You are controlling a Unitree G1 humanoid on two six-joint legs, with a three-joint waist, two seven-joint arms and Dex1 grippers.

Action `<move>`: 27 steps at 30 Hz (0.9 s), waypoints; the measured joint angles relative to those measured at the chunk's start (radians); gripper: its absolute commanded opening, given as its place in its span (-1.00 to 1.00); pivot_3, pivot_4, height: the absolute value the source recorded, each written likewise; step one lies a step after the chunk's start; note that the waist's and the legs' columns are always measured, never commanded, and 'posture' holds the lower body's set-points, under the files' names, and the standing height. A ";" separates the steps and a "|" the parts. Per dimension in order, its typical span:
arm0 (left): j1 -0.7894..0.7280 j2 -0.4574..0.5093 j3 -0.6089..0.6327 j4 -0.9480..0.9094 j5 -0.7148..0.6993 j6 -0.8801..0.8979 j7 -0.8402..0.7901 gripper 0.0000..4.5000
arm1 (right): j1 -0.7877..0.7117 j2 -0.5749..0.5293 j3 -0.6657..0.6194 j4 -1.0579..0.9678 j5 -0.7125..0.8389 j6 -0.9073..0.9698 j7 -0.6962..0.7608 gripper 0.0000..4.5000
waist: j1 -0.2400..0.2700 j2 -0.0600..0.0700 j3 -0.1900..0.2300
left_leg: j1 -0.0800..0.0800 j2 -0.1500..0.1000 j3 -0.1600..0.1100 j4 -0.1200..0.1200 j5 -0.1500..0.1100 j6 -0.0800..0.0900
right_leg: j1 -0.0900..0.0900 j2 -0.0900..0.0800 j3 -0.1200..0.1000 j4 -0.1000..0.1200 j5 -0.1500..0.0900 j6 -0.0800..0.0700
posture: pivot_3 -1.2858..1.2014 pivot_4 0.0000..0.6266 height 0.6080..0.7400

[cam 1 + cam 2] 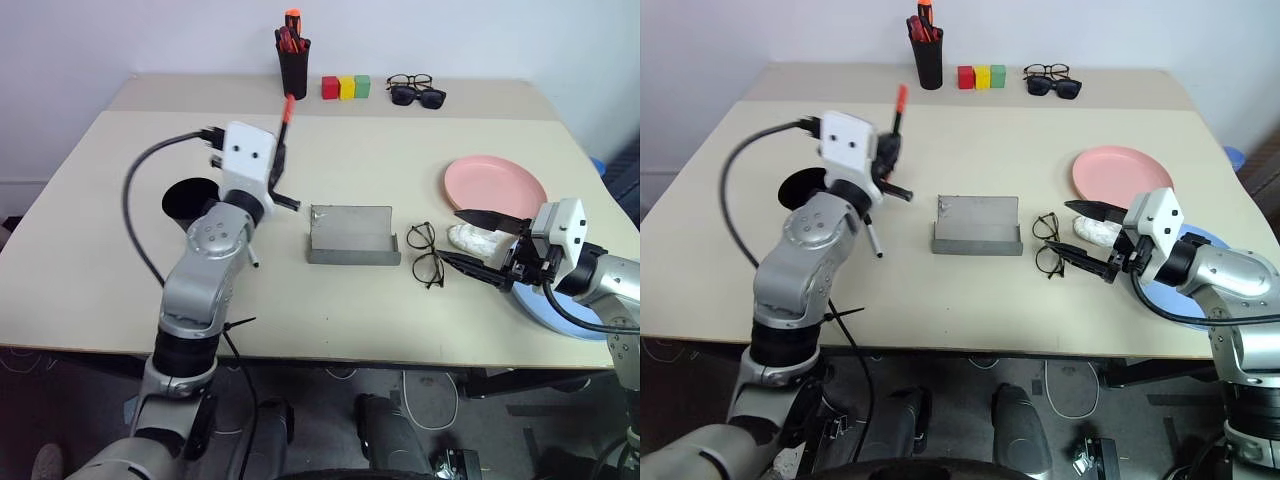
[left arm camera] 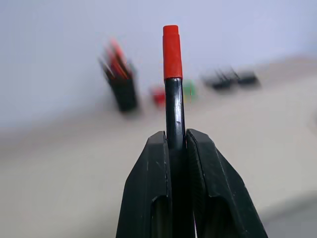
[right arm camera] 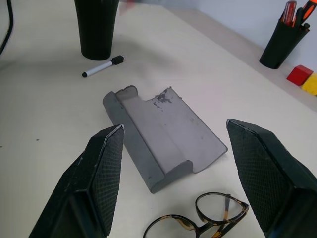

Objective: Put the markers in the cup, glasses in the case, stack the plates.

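The left gripper (image 2: 177,148) clamps the dark-bodied, red-capped marker (image 2: 172,84) low on its barrel — it may pivot and miss the wide black plastic cup (image 1: 190,200) at nine o'clock — while the right gripper (image 3: 173,168) hangs apart.

My arms are silver-grey metal with black joint rings. Each wrist carries a white box; the left one (image 1: 247,152) shows small dark screw holes. A black cable (image 1: 140,190) loops off it. My fingers (image 3: 99,173) are black, with textured pads.
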 measured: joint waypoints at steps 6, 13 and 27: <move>0.101 -0.049 0.141 0.046 0.075 -0.276 0.168 -0.96 | -0.068 0.004 0.048 0.068 -0.014 -0.030 0.028 0.50 | 0.000 0.000 0.000 | 0.000 0.000 0.000 0.000 0.000 0.000 | 0.000 0.000 0.000 0.000 0.002 0.003 | 0.03 -0.52 1.00; 0.175 -0.081 0.191 0.084 0.124 -0.448 0.249 -0.96 | -0.123 0.019 0.085 0.111 -0.023 -0.050 0.064 0.50 | 0.002 -0.001 0.000 | 0.000 0.000 0.000 0.000 0.000 0.000 | 0.000 0.000 0.000 0.000 0.002 0.004 | 0.03 -0.52 1.00; 0.212 -0.124 0.186 0.222 0.175 -0.577 0.295 -0.96 | -0.238 0.106 0.132 0.096 0.083 -0.006 0.120 0.50 | 0.000 0.000 0.000 | 0.000 0.000 -0.001 0.001 0.000 0.000 | 0.000 0.000 0.000 0.003 0.002 0.004 | 0.03 -0.52 1.00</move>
